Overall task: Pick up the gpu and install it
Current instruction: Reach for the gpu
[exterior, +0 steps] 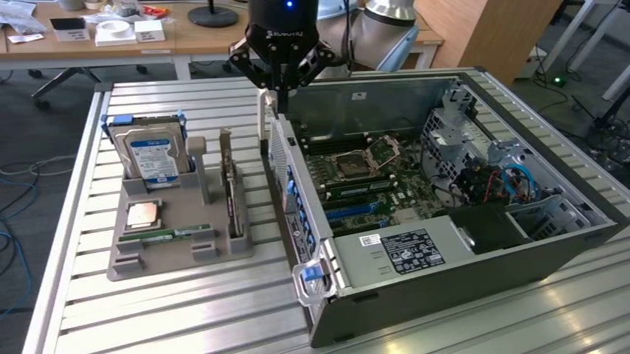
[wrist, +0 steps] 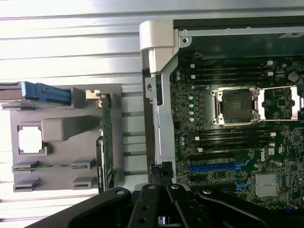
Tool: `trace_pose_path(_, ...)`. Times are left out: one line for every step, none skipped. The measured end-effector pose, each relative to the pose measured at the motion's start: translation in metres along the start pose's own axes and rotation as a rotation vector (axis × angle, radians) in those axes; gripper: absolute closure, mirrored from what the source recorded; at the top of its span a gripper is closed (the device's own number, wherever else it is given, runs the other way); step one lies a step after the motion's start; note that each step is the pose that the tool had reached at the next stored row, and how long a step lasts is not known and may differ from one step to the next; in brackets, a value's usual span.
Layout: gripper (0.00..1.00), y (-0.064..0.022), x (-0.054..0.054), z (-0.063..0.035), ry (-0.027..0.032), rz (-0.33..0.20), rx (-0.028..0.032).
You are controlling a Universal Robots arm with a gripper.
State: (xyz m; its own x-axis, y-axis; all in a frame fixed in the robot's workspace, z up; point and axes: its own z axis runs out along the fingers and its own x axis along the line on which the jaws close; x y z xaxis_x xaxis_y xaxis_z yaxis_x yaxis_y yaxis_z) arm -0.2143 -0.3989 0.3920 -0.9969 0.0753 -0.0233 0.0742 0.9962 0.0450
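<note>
Gripper [exterior: 279, 99]: marked ROBOTIQ; fingers pressed together, holding nothing, over the rear wall of the open PC case [exterior: 443, 295].
GPU [exterior: 232, 199]: on edge in grey holder [exterior: 133, 267], along its case-side edge, on the slatted table [exterior: 177, 317].
Hard drive [exterior: 150, 158]: blue label, text unreadable.
White sticker [exterior: 406, 251]: print illegible.
Wrist view adds: CPU socket [wrist: 235, 107], blue slots [wrist: 213, 167].

Exterior view high, oblique over table [exterior: 177, 310], wrist view straight down, both share motherboard [exterior: 364, 184], parts holder [exterior: 158, 254]
</note>
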Motion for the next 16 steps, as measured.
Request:
trace_pose_path(0.89, -0.0001, 0.001, 0.0, 0.0, 0.0, 0.0)
trace_pose_path(0.89, -0.0002, 0.003, -0.0001, 0.0, 0.0, 0.0)
trace_pose_path(0.89, -0.0003, 0.005, -0.0001, -0.0001, 0.0, 0.0)
trace_pose_path(0.89, -0.0005, 0.006, -0.0001, 0.0, 0.0, 0.0)
trace_pose_path(0.89, -0.0006, 0.008, -0.0002, 0.0, 0.0, 0.0)
trace_pose_path(0.89, -0.0007, 0.01, -0.0002, 0.0, 0.0, 0.0)
trace_pose_path(0.89, -0.0008, 0.011, -0.0002, 0.0001, 0.0, 0.0)
trace_pose_path(0.89, -0.001, 0.013, -0.0002, 0.0, 0.0, 0.0)
trace_pose_path(0.89, -0.0011, 0.015, -0.0002, 0.0, 0.0, 0.0)
trace_pose_path(0.89, -0.0013, 0.017, -0.0002, 0.0, 0.0, -0.0001)
trace_pose_path(0.89, -0.0014, 0.019, -0.0002, 0.0, 0.0, -0.0001)
trace_pose_path(0.89, -0.0016, 0.021, -0.0002, 0.0001, 0.0, 0.0)
trace_pose_path(0.89, -0.0017, 0.023, -0.0002, 0.0, 0.0, 0.0)
trace_pose_path(0.89, -0.0019, 0.025, -0.0002, 0.0, 0.0, -0.0001)
trace_pose_path(0.89, -0.002, 0.027, -0.0002, 0.0, 0.0, -0.0001)
trace_pose_path(0.89, -0.0022, 0.03, -0.0002, 0.0001, 0.0, 0.0)
